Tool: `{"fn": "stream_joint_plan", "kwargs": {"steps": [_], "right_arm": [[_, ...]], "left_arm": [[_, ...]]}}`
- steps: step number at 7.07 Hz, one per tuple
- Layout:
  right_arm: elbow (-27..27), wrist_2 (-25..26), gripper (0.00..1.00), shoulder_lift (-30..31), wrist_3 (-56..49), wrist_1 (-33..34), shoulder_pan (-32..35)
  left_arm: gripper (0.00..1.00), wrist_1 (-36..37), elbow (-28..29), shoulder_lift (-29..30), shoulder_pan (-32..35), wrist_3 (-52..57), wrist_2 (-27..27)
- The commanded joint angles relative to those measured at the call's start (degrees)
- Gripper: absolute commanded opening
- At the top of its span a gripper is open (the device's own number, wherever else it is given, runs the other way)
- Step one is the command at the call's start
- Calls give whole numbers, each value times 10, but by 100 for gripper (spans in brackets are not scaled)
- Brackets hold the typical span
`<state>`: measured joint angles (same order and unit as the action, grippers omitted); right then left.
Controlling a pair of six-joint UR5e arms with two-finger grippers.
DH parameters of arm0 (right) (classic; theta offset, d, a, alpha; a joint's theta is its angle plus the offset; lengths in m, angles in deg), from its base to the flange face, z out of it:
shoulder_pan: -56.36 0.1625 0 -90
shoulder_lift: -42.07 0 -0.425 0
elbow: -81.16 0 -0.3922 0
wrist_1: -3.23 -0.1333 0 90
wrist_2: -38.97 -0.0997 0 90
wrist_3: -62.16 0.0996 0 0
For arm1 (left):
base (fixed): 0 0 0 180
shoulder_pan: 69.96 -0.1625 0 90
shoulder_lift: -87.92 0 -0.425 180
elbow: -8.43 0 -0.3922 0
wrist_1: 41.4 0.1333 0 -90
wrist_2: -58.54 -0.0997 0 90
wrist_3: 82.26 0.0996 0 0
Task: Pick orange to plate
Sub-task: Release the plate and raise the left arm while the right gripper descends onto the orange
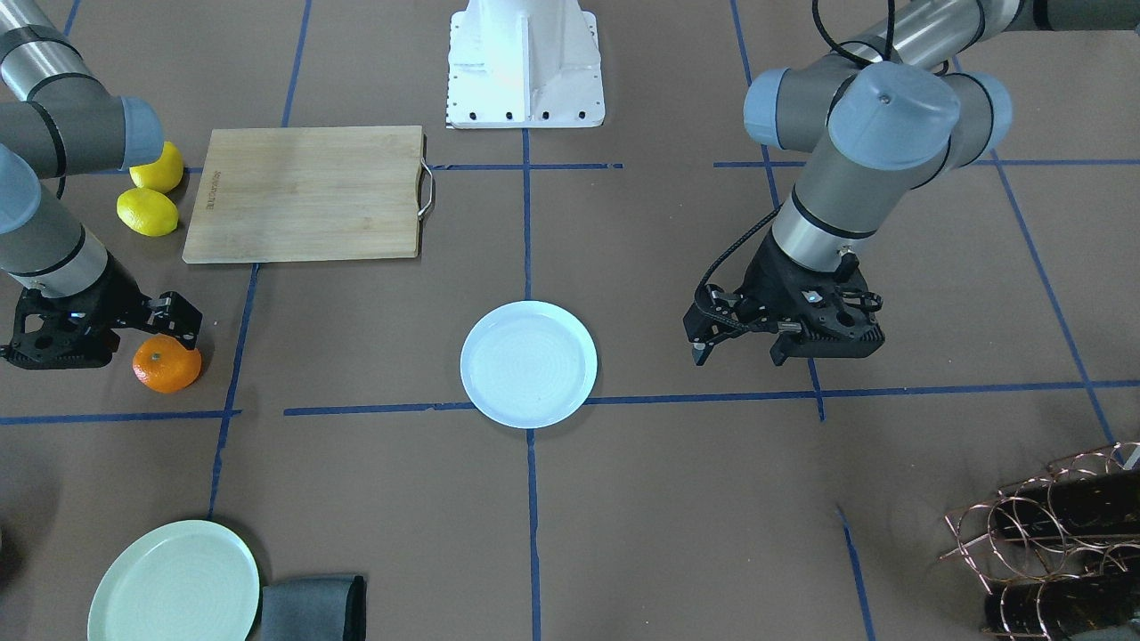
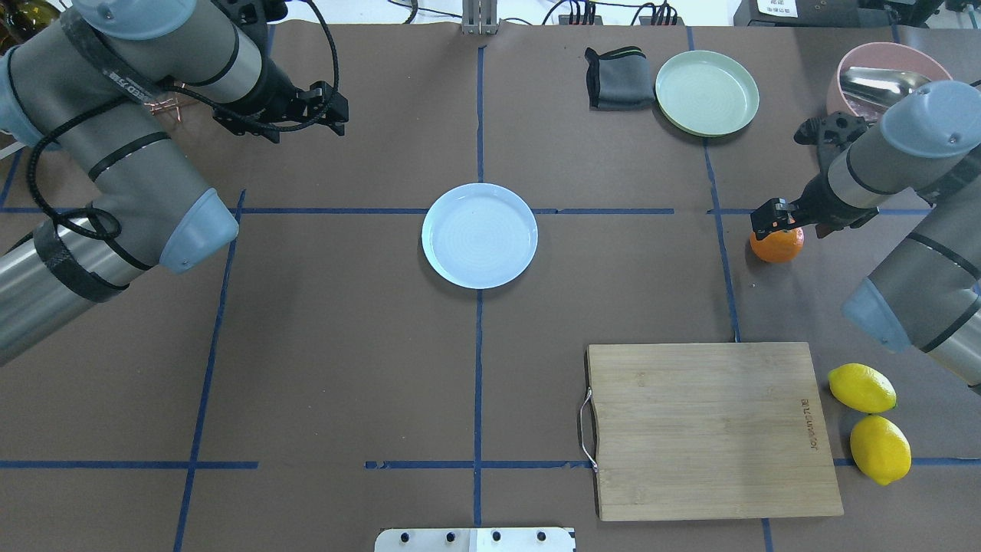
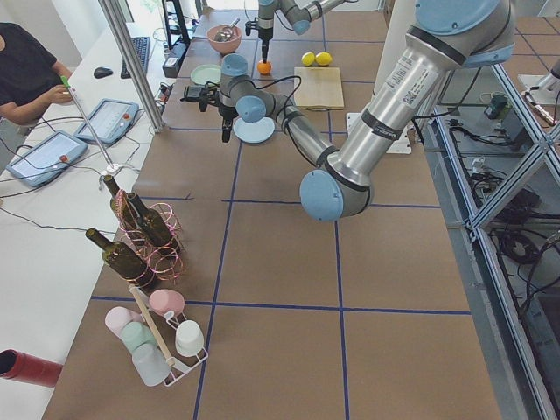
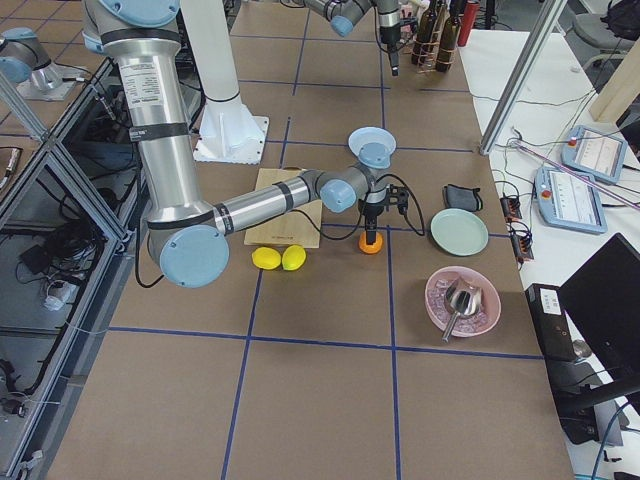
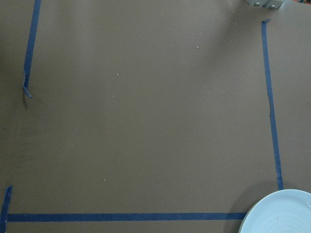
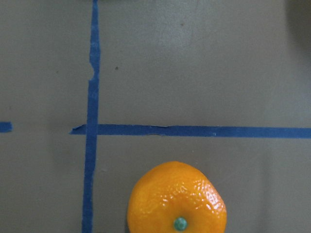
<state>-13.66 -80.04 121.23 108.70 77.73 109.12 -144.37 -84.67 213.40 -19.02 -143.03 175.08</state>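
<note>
- orange (image 1: 166,363) on table (image 1: 677,499), on the right arm's side, well apart from plate (image 1: 528,363)
- right gripper (image 2: 772,218) right above orange (can't tell fingers' spacing)
- left gripper (image 1: 741,349) fingers apart, holding nothing, near plate

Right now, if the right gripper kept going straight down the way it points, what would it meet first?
Most likely the orange: it sits just below the right gripper, with nothing visible between them. How much gap remains is unclear from these views.
</note>
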Motion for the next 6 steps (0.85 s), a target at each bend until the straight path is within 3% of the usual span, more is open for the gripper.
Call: {"fn": "stream_joint_plan", "kwargs": {"steps": [1,5,6], "right_arm": [[35,2,100,-17,-4,-13,-9],[66,2,100,-34,-7,-14,-10],[65,2,95,-34,-5,-14,-9]], "left_arm": [[100,0,-2,-1,1,0,0],[100,0,-2,-1,2,0,1],[100,0,-2,-1,1,0,1]]}}
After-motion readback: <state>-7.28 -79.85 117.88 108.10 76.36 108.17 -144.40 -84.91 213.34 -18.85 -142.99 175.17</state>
